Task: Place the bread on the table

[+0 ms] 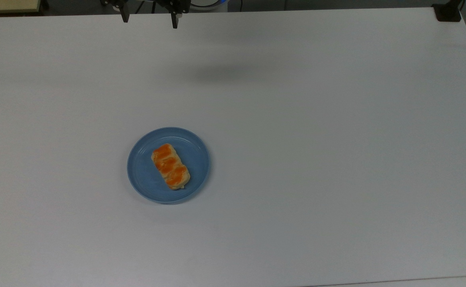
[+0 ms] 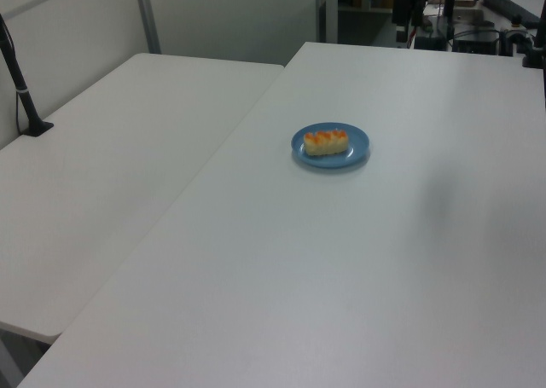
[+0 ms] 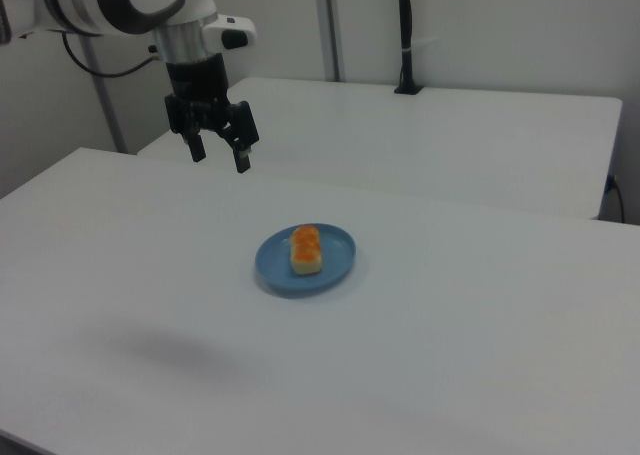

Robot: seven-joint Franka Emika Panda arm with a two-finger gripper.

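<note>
The bread [image 1: 170,166], a tan oblong loaf with glossy orange patches, lies on a round blue plate [image 1: 142,175] on the white table [image 1: 316,139]. It also shows in the left view as the bread [image 2: 327,141] on the plate [image 2: 362,147], and in the right view as the bread [image 3: 306,250] on the plate [image 3: 275,265]. My gripper [image 3: 219,158] hangs open and empty high above the table, well behind and to the left of the plate in the right view. Its fingertips reach down at the top view's upper edge, gripper [image 1: 150,21].
A second white table [image 3: 450,145] adjoins the far side in the right view, with a black pole [image 3: 405,35] clamped at its back. A black clamp [image 1: 447,12] sits at the top view's upper right corner. Wide bare tabletop surrounds the plate.
</note>
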